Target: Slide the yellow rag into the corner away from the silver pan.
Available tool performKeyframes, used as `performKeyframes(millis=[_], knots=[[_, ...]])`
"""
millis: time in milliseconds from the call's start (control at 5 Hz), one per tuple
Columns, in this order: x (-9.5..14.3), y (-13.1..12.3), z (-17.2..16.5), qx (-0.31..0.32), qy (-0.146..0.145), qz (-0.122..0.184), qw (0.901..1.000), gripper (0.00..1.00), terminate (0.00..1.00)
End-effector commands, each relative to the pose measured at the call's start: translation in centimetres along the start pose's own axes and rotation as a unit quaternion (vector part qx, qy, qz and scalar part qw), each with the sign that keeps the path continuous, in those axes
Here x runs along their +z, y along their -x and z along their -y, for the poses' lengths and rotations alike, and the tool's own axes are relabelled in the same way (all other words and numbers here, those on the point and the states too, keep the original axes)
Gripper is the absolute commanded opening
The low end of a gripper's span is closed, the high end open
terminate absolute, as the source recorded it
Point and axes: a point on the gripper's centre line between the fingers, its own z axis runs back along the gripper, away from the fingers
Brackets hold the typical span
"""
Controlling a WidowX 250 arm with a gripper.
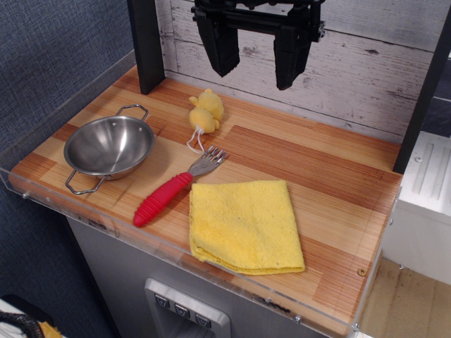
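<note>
The yellow rag (pixel 244 224) lies folded and flat near the front edge of the striped wooden countertop (pixel 317 169), right of centre. The silver pan (pixel 109 146) with two wire loop handles sits at the left. My gripper (pixel 257 67) hangs open and empty high above the back of the counter, in front of the plank wall, well away from the rag. The far right corner (pixel 394 151) is where the plank wall meets a black upright post (pixel 423 91).
A fork with a red handle (pixel 173 190) lies between the pan and the rag, its tines near the rag's top left corner. A small yellow plush toy with a string (pixel 205 111) sits behind it. Another black post (pixel 146 44) stands at the back left. A clear rim edges the counter.
</note>
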Motion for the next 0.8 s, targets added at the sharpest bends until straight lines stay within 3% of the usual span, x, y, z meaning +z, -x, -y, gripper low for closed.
performKeyframes(millis=[0, 400, 600], knots=[[0.0, 0.0, 0.0, 0.000, 0.000, 0.000, 1.0000, 1.00, 0.00], [1.0, 4.8, -0.7, 0.014, -0.001, 0.013, 0.9998, 1.00, 0.00], [0.2, 6.9, -1.5, 0.008, -0.009, 0.003, 0.9999, 1.00, 0.00]])
